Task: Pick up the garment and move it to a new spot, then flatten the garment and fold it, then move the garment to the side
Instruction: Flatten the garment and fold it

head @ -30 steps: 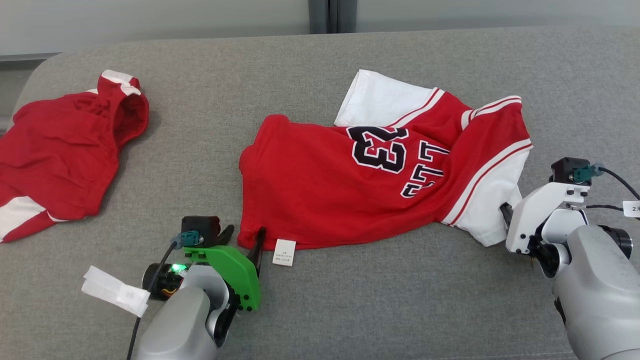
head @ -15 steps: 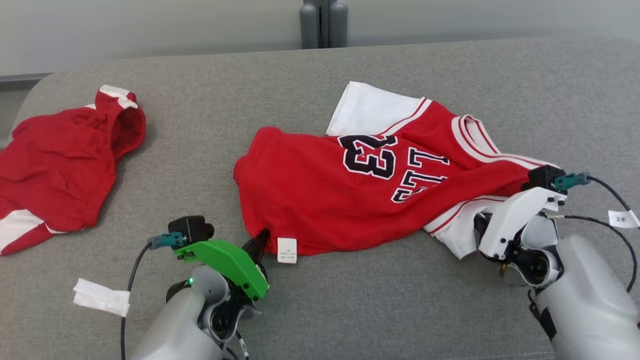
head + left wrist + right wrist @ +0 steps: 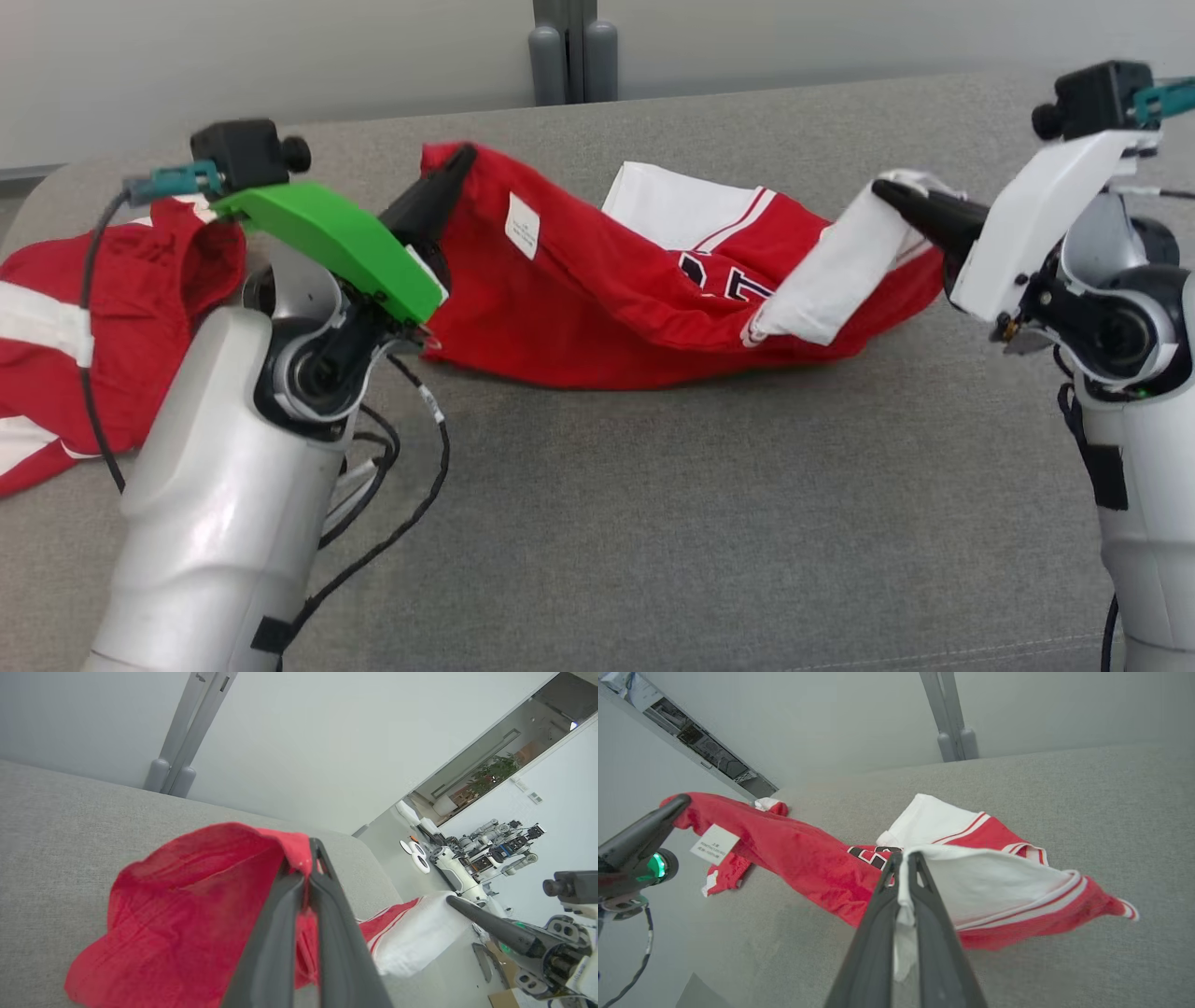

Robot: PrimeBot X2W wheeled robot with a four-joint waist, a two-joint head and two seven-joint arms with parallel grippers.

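Left gripper (image 3: 459, 159): pinching garment (image 3: 579, 299) at hem corner, upper left.
Right gripper (image 3: 882, 189): pinching white sleeve, upper right.
Handling: sagging limp, light.

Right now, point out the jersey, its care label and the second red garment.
jersey (image 3: 579, 308), head view, red body panel.
care label (image 3: 523, 225), head view, middle of the white tag.
second red garment (image 3: 37, 397), head view, its red cloth.

The right gripper (image 3: 906, 857) pinches the white sleeve of the red jersey (image 3: 808, 858), holding it off the grey cushion (image 3: 1064, 793). At far left, the left gripper (image 3: 682, 800) clamps its red corner beside a white label (image 3: 714, 843).
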